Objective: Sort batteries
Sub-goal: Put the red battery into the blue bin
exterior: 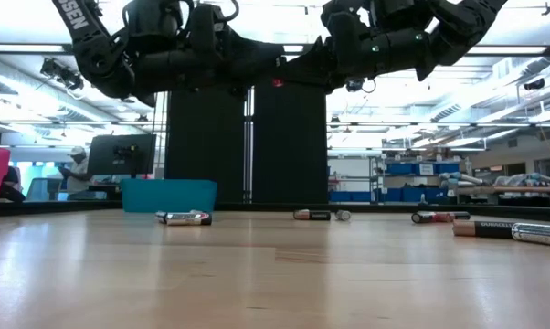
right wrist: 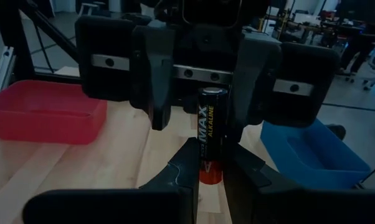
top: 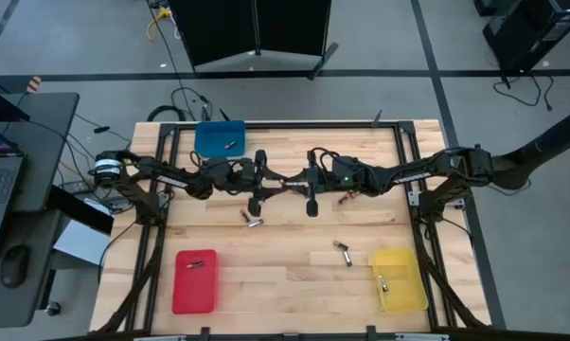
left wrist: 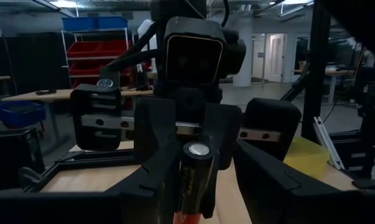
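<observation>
Battery (right wrist: 211, 134), a light, rigid, slick cylinder best pinched mid-body, hangs above the table's (top: 285, 275) centre, grasped by the right hand (right wrist: 207, 163) between the left hand's (left wrist: 194, 186) spread fingers.

"MAX ALKALINE" runs in yellow and white down the black cylindrical battery with a red end (right wrist: 211, 140). White letters "SEN" mark the dark left arm link (exterior: 72, 13).
</observation>
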Available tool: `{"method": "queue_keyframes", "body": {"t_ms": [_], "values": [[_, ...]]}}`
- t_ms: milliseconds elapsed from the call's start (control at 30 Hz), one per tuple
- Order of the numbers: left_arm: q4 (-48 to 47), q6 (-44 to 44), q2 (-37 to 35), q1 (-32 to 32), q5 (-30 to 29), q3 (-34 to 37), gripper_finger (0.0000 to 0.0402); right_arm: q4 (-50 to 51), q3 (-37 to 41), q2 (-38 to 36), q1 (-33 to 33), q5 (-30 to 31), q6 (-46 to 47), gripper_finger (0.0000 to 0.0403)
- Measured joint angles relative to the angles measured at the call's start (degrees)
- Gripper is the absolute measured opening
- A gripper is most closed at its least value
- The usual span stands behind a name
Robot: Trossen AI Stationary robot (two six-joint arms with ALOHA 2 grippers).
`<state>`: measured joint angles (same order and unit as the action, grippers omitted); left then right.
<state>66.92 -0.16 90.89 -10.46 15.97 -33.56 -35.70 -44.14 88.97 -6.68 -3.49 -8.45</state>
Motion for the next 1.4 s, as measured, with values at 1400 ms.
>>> {"method": "queue_keyframes", "body": {"t_ms": [1400], "values": [[2.5, 1.2, -1.3, -0.9, 0.5, 1.8, 0.0077, -2.0, 0.0, 0.0, 0.4, 0.4, -1.0, 0.0057]]}}
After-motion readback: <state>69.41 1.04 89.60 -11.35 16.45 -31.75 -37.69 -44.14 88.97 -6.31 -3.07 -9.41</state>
